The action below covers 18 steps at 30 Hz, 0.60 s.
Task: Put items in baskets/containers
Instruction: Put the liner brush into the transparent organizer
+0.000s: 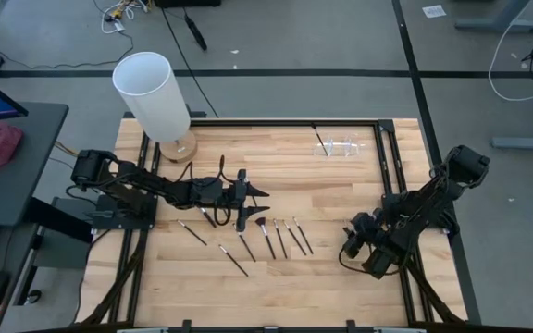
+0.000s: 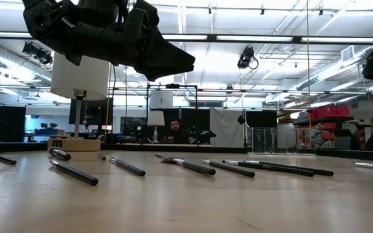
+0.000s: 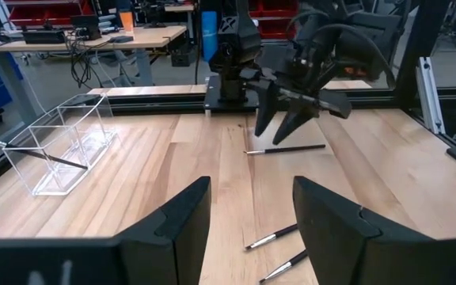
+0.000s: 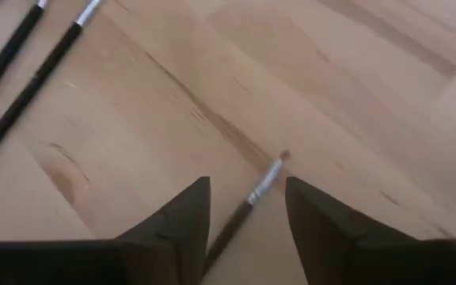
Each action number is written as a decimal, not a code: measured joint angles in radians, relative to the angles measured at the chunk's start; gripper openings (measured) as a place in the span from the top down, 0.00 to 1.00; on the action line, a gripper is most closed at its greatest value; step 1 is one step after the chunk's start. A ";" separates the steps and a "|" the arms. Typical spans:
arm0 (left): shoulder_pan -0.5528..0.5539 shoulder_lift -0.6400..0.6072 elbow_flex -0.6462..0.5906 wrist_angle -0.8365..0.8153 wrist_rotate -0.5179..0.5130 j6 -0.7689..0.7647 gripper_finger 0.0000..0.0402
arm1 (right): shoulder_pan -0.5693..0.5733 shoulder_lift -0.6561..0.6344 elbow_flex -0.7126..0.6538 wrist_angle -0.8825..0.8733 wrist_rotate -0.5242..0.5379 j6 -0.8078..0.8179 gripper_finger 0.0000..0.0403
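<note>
Right gripper is sitting low over the wooden table with fingers spread, one makeup brush lying loose between them. Left gripper is hovering open above the other brushes. Clear holder is standing at the far edge.

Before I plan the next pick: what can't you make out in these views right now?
- Clear holder: contents too small in the high view.
- Brush at the right gripper: handle end hidden by its fingers, right wrist view; unseen in high view.
- Brushes under the left gripper: partly covered in the high view, count unsure.
</note>
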 joint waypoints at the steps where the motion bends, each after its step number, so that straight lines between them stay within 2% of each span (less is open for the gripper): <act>1: 0.000 0.000 0.000 0.000 0.000 0.000 0.54 | 0.001 0.000 0.002 -0.002 -0.016 0.011 0.58; 9: 0.000 0.000 0.000 0.000 0.000 0.000 0.54 | 0.031 0.081 -0.033 0.104 -0.056 0.064 0.48; 13: 0.000 0.000 0.000 0.000 0.000 0.000 0.54 | 0.036 0.184 -0.049 0.167 0.013 0.063 0.47; 18: 0.000 0.000 0.000 0.000 0.000 -0.001 0.54 | 0.072 0.293 -0.051 0.207 0.134 0.146 0.57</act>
